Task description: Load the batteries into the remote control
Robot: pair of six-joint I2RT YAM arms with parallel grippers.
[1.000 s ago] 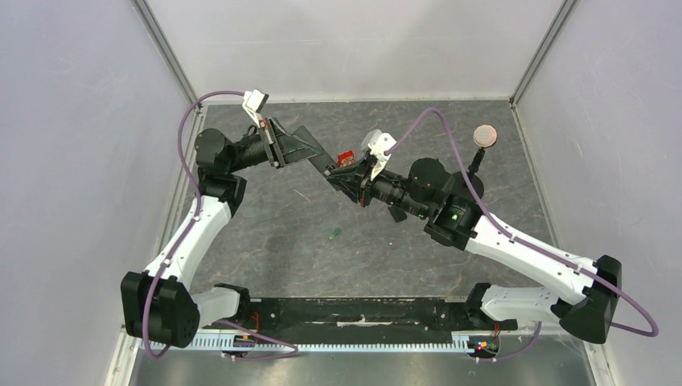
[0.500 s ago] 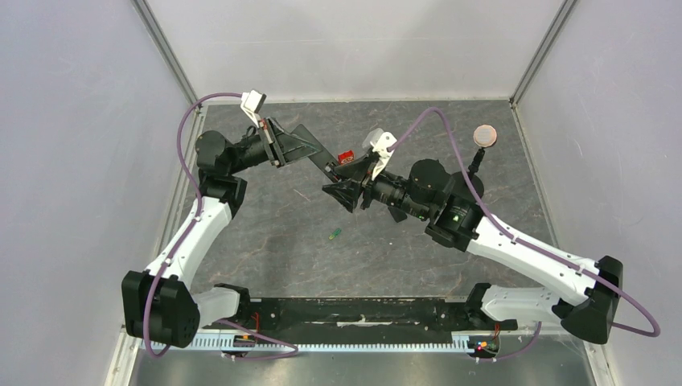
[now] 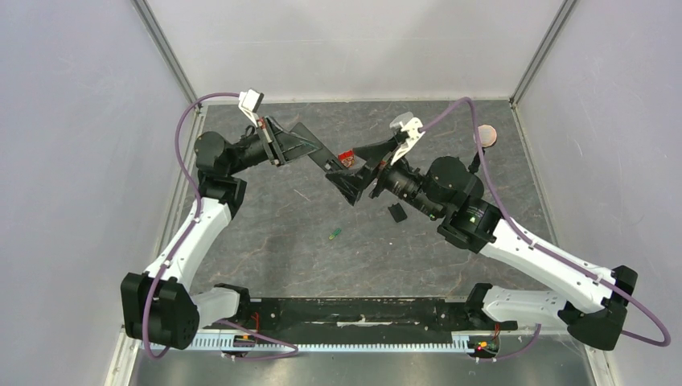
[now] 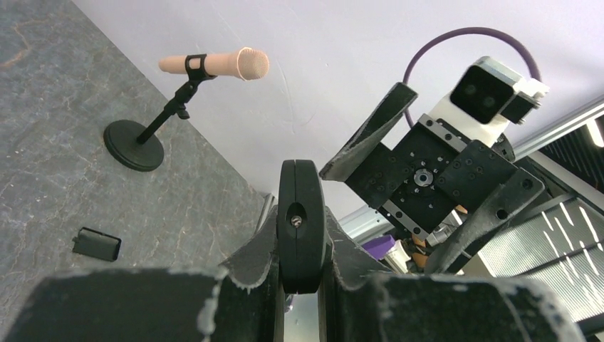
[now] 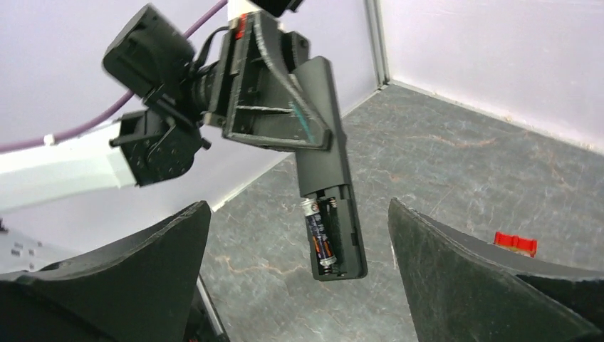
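Matte black plastic remote control (image 5: 324,164), a slim flat bar, is hanging above the grey stone-look tabletop (image 3: 265,241). The left jaws are clamping shut on the end away from its battery bay. The bay is sitting open toward the right wrist camera: a dark cylindrical battery (image 5: 318,239) with a pale end is lying in one slot, and the slot beside it is showing empty. Loose on the tabletop, well apart from both arms, a bright green tiny cylindrical battery (image 3: 334,234) is lying. The right jaws are standing wide, holding nothing, near the remote's free end. A small flat black cover piece (image 3: 396,212) is lying by the right arm. Handling guess: the remote is looking light and rigid, so the edge grip is working. The green cell is looking light, hard, smooth and likely to roll. I'm suggesting pinching across its middle, jaws square to its axis. Pressing it home is probably risking a slip.
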